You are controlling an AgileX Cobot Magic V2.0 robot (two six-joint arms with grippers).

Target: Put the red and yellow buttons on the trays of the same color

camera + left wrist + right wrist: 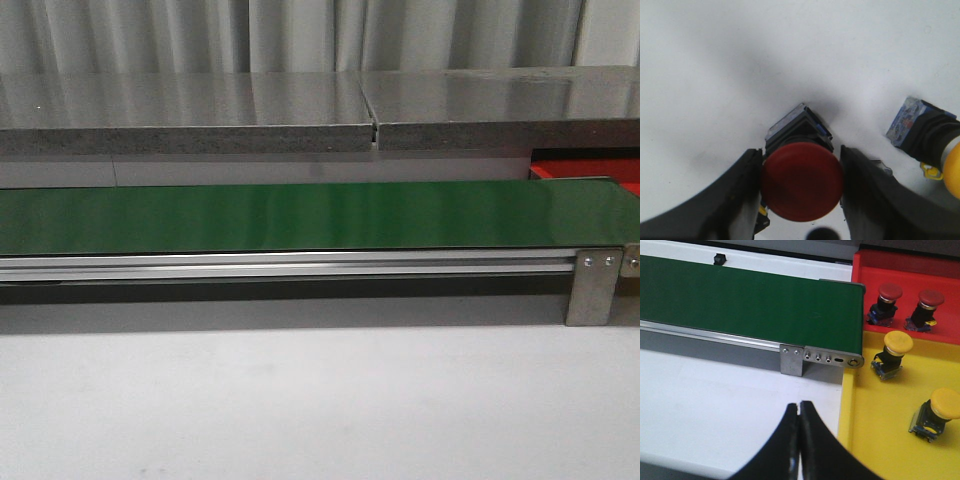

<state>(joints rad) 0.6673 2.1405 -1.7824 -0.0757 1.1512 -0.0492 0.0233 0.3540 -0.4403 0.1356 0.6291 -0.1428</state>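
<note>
Where the front camera looked, a white counter point(320, 410) lay before the long green belt point(300, 215), with a grey ledge point(200, 125) behind. Only a corner of the red tray point(600, 172) peeked in at far right. Neither arm appeared there. On the counter, the left fingers point(735, 200) clamped a red button point(802, 181); a yellow button point(952, 170) beside it was cut off. The right fingers point(790, 440) were pressed together, empty, near the yellow tray point(860, 440), with the red tray point(905, 270) beyond it.

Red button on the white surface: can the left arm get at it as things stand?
Probably yes: the red button already sits between the left gripper fingers, nothing between them; a yellow button lies well aside.
</note>
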